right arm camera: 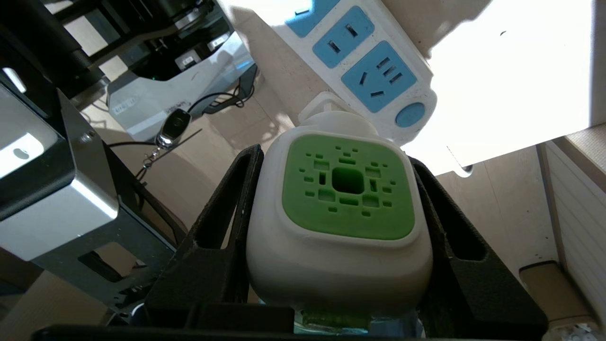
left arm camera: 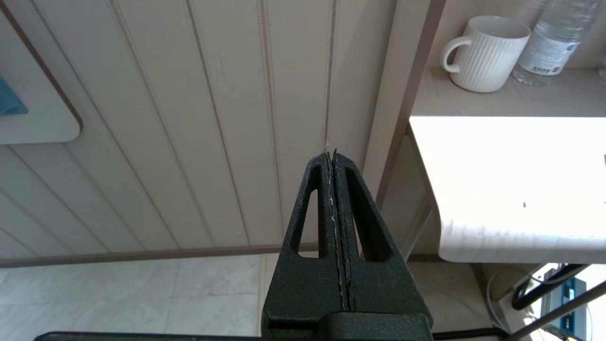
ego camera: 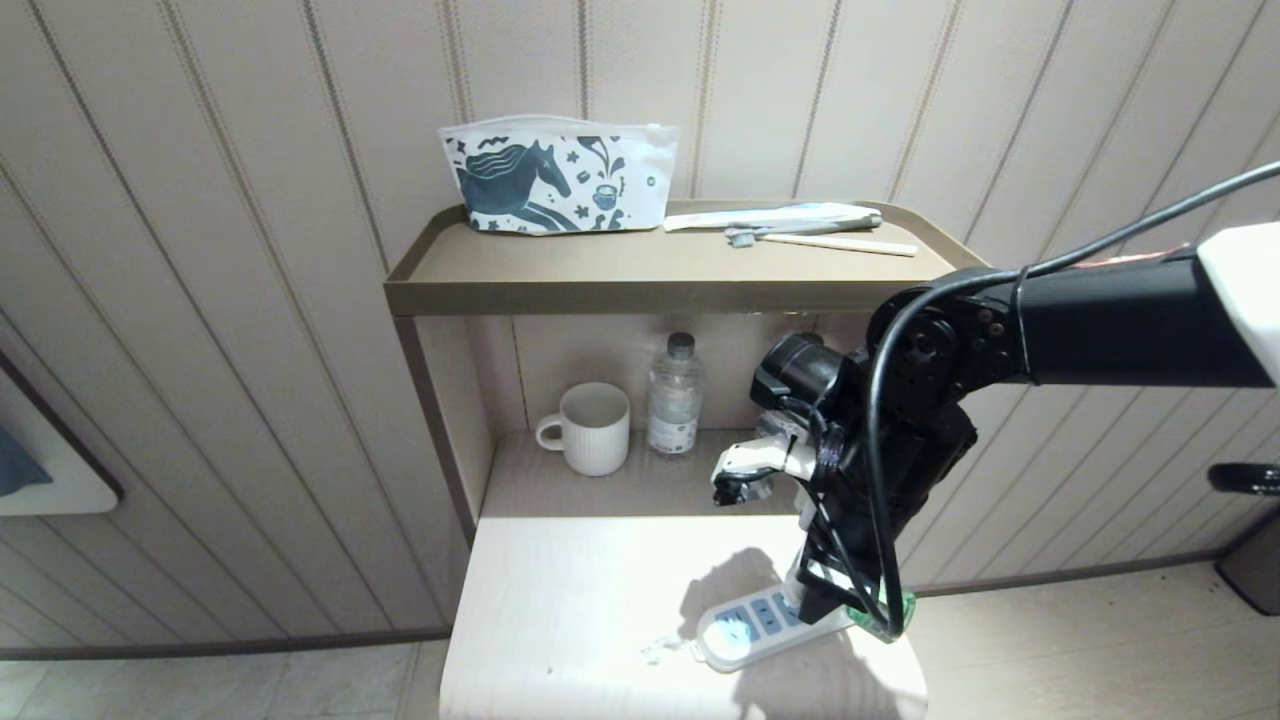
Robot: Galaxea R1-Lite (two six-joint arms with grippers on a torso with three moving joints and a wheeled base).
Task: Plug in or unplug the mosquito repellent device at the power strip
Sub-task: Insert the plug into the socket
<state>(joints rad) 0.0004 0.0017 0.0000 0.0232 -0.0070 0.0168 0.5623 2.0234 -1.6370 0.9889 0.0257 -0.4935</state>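
My right gripper (right arm camera: 334, 158) is shut on the mosquito repellent device (right arm camera: 338, 208), with one black finger on each side of its white cap with the green centre. The device hangs close to the power strip (right arm camera: 364, 66), a white strip with light-blue sockets lying on the pale table. The sockets that show are empty, and the device's pins are hidden. In the head view the right arm (ego camera: 880, 450) reaches down over the power strip (ego camera: 755, 622), and the green bottle (ego camera: 897, 610) shows under it. My left gripper (left arm camera: 334, 154) is shut on nothing, parked left of the table.
A white mug (ego camera: 590, 428) and a clear water bottle (ego camera: 674, 398) stand at the back under the brown shelf (ego camera: 640, 285). A horse-print pouch (ego camera: 558, 178) and a toothbrush (ego camera: 830, 242) lie on the shelf. The table's front edge (left arm camera: 497, 246) is near the strip.
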